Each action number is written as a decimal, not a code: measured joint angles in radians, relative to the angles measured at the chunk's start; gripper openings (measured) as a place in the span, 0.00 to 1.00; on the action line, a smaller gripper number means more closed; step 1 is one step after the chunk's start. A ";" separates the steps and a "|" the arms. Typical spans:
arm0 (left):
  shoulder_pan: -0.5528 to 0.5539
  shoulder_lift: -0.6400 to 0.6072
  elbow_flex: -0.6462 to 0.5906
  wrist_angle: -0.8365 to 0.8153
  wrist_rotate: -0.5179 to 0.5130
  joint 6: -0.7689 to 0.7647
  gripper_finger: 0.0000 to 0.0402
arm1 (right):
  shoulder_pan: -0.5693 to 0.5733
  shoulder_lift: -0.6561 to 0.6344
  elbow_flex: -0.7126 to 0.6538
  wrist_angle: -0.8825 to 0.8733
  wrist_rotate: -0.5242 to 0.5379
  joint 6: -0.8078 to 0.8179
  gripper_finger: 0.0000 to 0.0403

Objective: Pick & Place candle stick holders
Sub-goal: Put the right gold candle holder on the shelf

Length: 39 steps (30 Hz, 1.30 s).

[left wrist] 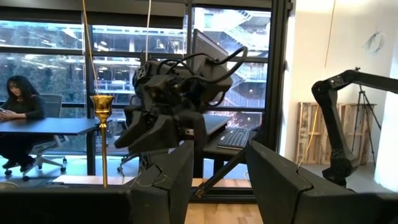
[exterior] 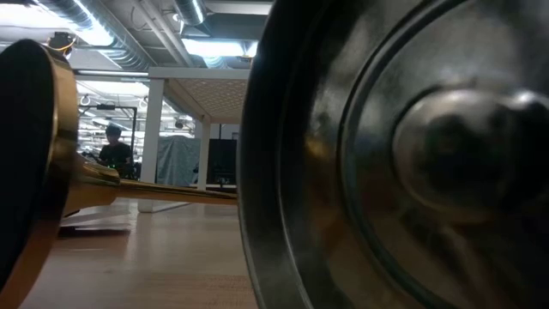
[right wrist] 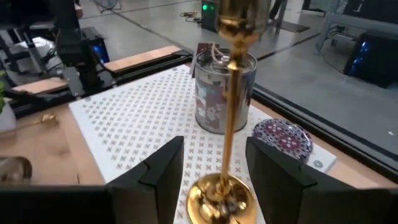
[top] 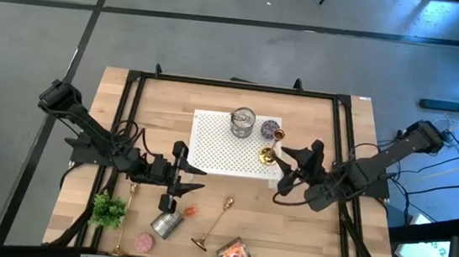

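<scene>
One gold candle stick holder (top: 269, 155) stands upright on its round base on the white dotted stand (top: 219, 149). My right gripper (right wrist: 214, 168) is open, and in its wrist view the holder's stem (right wrist: 229, 124) and base (right wrist: 221, 198) show in the gap between its fingers, which do not touch them. Two more candle stick holders lie on their sides on the wood near the front edge, one (top: 216, 223) in the middle and one (top: 124, 218) at the left. My left gripper (top: 191, 180) hovers open, left of the stand's near edge, with nothing between its fingers.
On the stand behind the standing holder are a silver tin (top: 243, 123) and a purple round candle (top: 271, 129). Near the front edge lie a green plant (top: 108, 210), another silver tin (top: 167, 223), a pink candle (top: 144, 243) and an orange packet (top: 234, 254). A black frame (top: 131, 94) rims the table.
</scene>
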 joint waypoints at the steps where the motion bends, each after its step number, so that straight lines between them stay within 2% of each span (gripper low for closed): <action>1: 0.000 0.000 0.000 0.000 0.000 0.000 0.36 | 0.007 -0.008 0.000 -0.020 -0.005 0.012 0.44; 4: 0.000 0.000 0.000 0.000 0.000 -0.002 0.36 | 0.025 -0.035 0.000 -0.050 -0.050 0.036 0.44; 12: 0.000 0.000 0.000 0.000 0.002 -0.002 0.36 | 0.037 -0.058 0.000 0.000 -0.321 -0.025 0.44; 19: 0.000 0.000 0.000 0.000 0.005 -0.002 0.36 | 0.037 -0.058 0.000 0.072 -0.456 -0.130 0.44; 25: 0.000 0.000 0.000 0.000 0.006 -0.002 0.36 | 0.017 -0.046 0.001 -0.029 -0.507 -0.114 0.44; 31: 0.000 0.000 0.000 -0.003 0.006 -0.002 0.36 | -0.013 -0.041 0.001 -0.064 -0.475 -0.126 0.41; 36: 0.000 0.000 0.000 -0.008 0.007 -0.002 0.36 | -0.016 -0.045 -0.035 -0.010 -0.428 -0.161 0.29; 39: 0.000 0.000 0.000 -0.008 0.007 -0.002 0.36 | -0.038 -0.079 -0.098 0.062 -0.449 -0.183 0.18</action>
